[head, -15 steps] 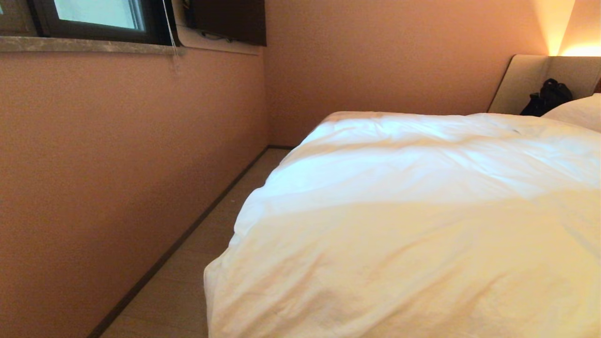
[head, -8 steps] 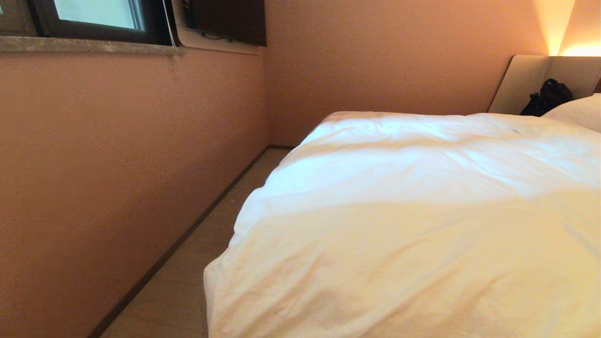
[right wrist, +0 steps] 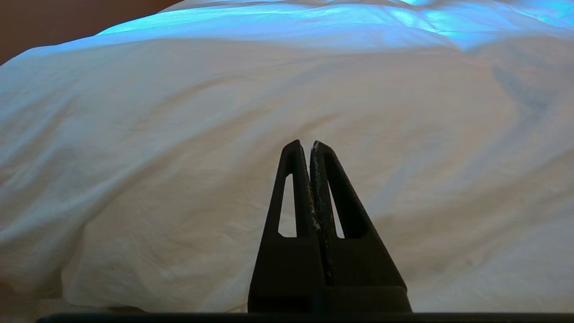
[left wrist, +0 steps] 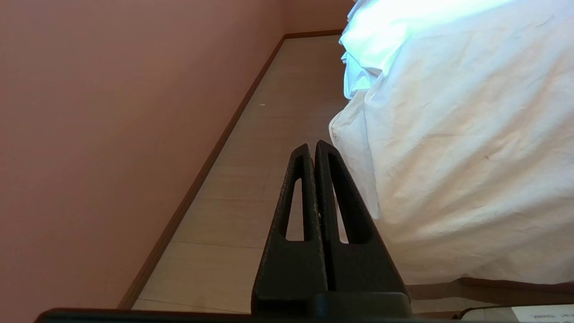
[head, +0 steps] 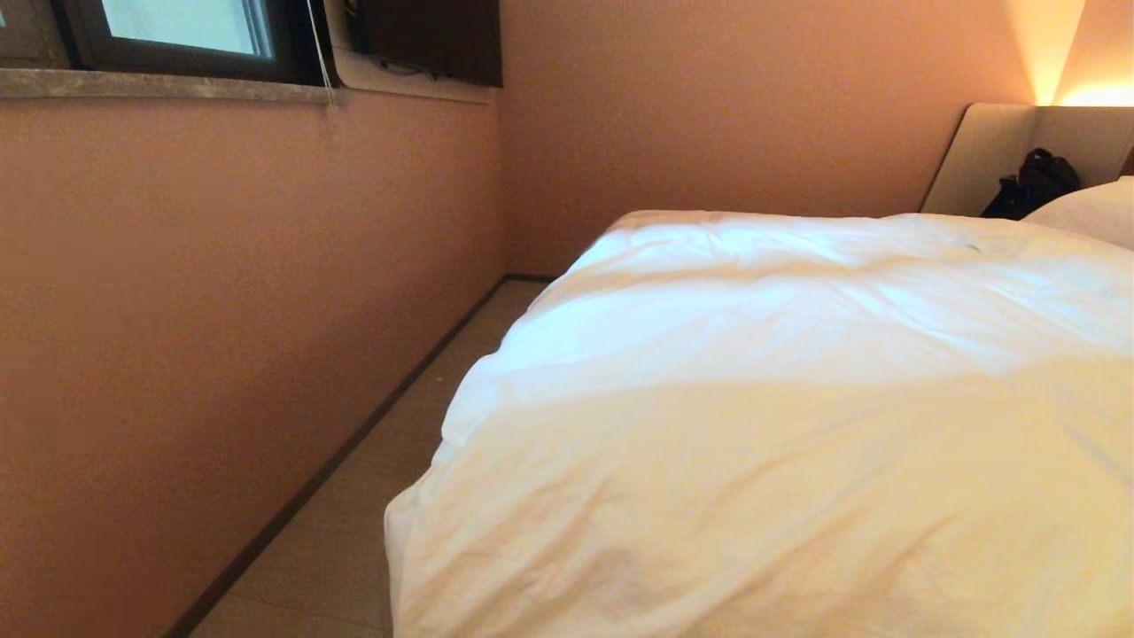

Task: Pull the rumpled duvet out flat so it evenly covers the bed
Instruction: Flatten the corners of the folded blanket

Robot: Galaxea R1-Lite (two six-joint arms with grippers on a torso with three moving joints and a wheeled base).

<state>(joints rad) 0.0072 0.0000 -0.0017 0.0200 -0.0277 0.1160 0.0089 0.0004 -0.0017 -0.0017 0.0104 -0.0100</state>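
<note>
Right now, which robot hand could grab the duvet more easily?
Probably the left hand. It points along the floor right beside the duvet's hanging corner, an edge to pinch. The right hand faces only broad smooth cover. Both are shut and empty.

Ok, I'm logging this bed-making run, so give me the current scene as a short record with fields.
duvet: white, wrinkled, spread over the bed, hanging over its near corner
pillow: white, at the headboard
black bag: against the headboard
left gripper: jaws shut, empty, over the floor beside the duvet's edge
right gripper: jaws shut, empty, pointing at the duvet
window: on the left wall
</note>
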